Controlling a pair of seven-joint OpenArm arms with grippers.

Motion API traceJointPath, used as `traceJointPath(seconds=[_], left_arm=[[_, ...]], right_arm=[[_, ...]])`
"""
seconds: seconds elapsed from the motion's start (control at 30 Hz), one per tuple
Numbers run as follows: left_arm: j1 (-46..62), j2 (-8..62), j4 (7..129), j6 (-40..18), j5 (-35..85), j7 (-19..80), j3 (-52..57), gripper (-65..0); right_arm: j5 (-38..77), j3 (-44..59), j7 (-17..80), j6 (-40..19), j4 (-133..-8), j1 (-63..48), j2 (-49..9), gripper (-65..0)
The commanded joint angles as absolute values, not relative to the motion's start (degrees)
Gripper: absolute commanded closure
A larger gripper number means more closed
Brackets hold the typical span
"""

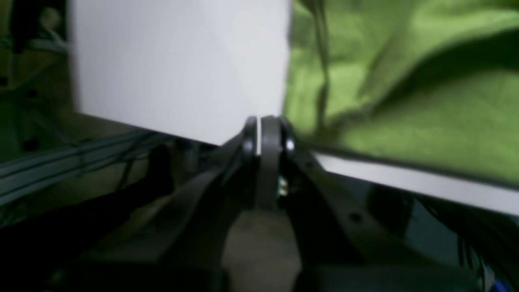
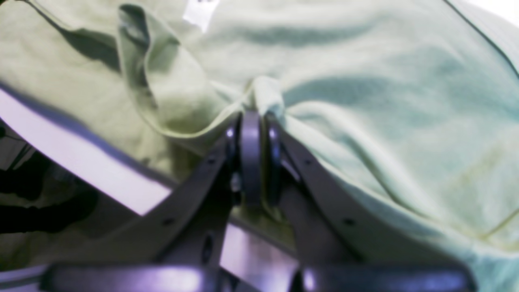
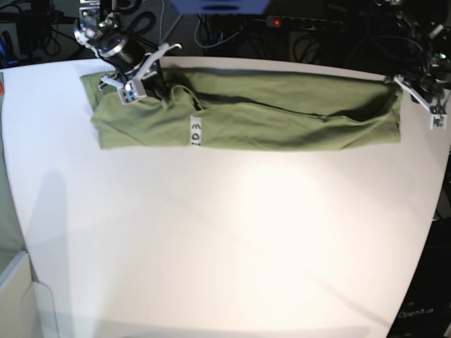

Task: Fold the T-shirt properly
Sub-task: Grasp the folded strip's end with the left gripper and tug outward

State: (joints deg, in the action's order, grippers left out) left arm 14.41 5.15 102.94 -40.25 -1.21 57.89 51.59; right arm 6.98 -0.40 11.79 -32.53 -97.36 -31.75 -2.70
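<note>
Right gripper (image 2: 251, 121), jaws closed, pinches a fold of the T-shirt (image 3: 282, 120) ahead of its fingertips; left gripper (image 1: 265, 125), jaws together and empty, beside the shirt's edge on the table (image 3: 225, 232).

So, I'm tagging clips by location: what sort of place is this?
Probably a robotics lab or test bench: a bare white table bearing only an olive T-shirt with a white ID tag, and tangled cables and electronics behind.
</note>
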Motion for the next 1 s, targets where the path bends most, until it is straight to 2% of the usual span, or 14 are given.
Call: traceJointPath(seconds=[0.0,0.2,0.4,0.83,0.97], left_arm=[[14.1,6.0,104.7,-40.0,-0.8,57.1,51.8,-1.7],[8.7,5.8,106.2,-40.0,-1.4,57.2,56.0,-1.6],[3.2,5.4,97.6,-40.0,-1.5,57.2,55.2,-1.6],[0.7,5.8,83.7,-40.0,-1.5,56.5,48.7,-1.6],[-0.4,5.8,79.4,-40.0,-1.5,51.5,47.3,-1.6]], right_arm=[[7.8,-0.4,10.6,-32.7,-98.1,-31.9,-2.9,-0.3],[7.8,-0.4,10.6,-32.7,-98.1,-31.9,-2.9,-0.3],[7.8,-0.5,10.8,-32.7,-98.1,-31.9,-2.9,-0.3],[7.8,-0.2,10.9,-32.7,-98.1,-32.0,-3.7,-0.3],[7.8,-0.2,10.9,-32.7,-97.6,-31.9,-3.7,-0.3]])
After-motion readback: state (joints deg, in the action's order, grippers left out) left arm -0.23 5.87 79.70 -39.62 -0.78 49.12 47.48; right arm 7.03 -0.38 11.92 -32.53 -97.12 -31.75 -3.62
